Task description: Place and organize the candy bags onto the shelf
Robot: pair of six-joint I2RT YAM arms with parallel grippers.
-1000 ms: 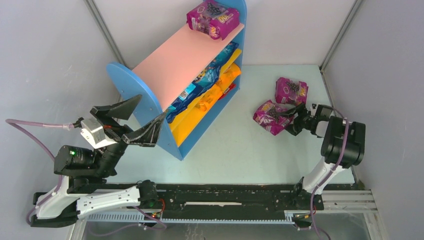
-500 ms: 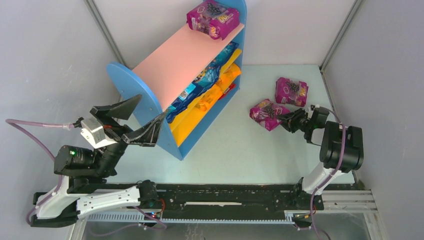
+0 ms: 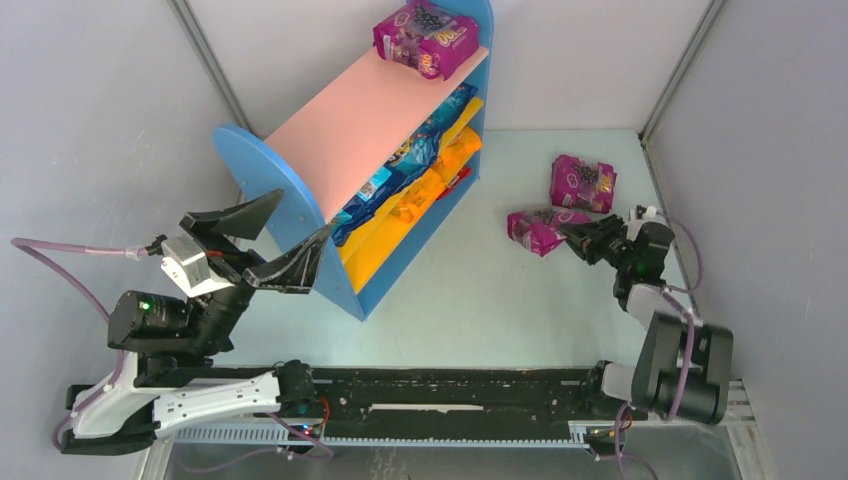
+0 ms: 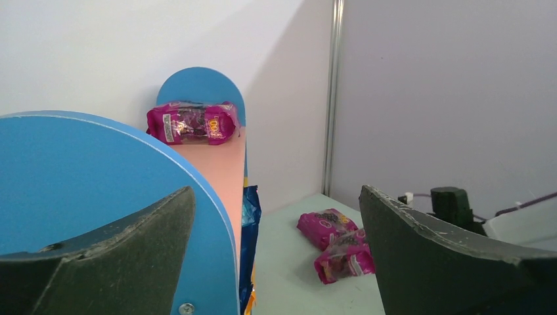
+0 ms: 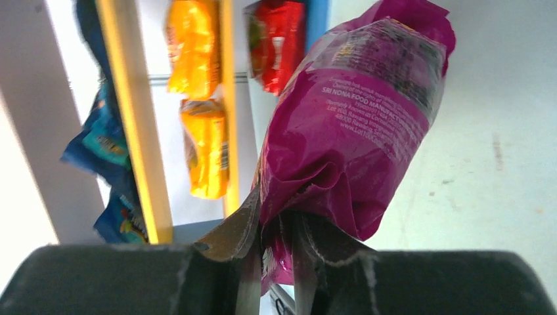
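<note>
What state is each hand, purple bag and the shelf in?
Shelf: upright, lower boards stocked.
Left hand: open, empty.
Held bag: pinched at one end.
Right hand: shut on it.
Loose bag: flat on the table.
Top bag: lying on the shelf.

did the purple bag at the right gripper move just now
Yes. The pinched purple bag has tipped up on edge in the right gripper, its near side drawn toward the loose purple bag, which stayed put.

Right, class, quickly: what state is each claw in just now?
Left claw: open, holding nothing.
Right claw: closed on a purple candy bag, pinching its end.
</note>
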